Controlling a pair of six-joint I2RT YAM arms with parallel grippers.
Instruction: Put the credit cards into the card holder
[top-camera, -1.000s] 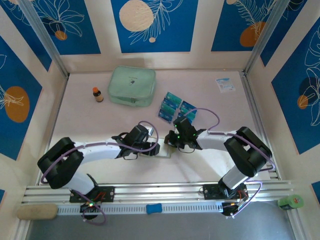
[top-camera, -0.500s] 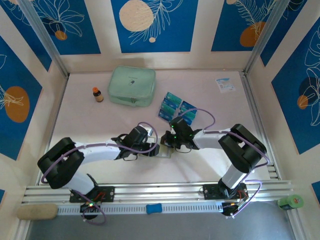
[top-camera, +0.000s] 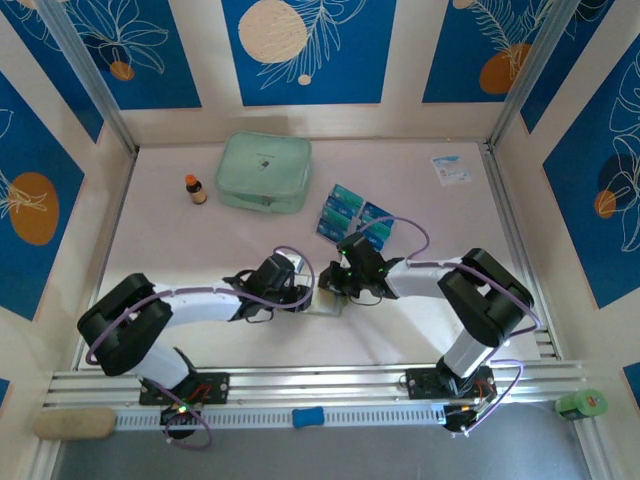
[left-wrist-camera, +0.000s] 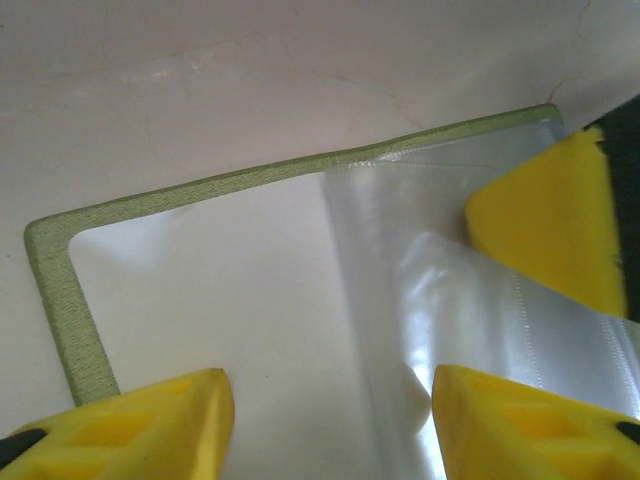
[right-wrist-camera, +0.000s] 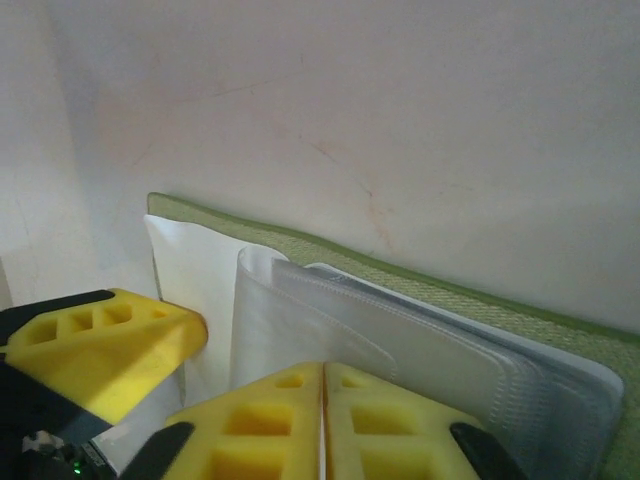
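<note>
Pale table (top-camera: 420, 220), card holder (left-wrist-camera: 250, 178) edge-cropped.

Look mid-table (top-camera: 200, 250), toward front: card holder (top-camera: 326, 302) lies spread flat between your two grippers. Left gripper (top-camera: 304, 297) at its left side, fingers apart above inner face. Right gripper (top-camera: 337, 288) at its right side, over sleeves (left-wrist-camera: 400, 300) inside holder. Credit cards (top-camera: 352, 213) lie clustered on table just behind right gripper, apart from holder. Zip pouch (top-camera: 264, 172) sits behind and left of cards. Bottle (top-camera: 195, 189) stands just left of pouch. Paper packet (top-camera: 451, 168) lies at back right, well apart from everything else.
</note>
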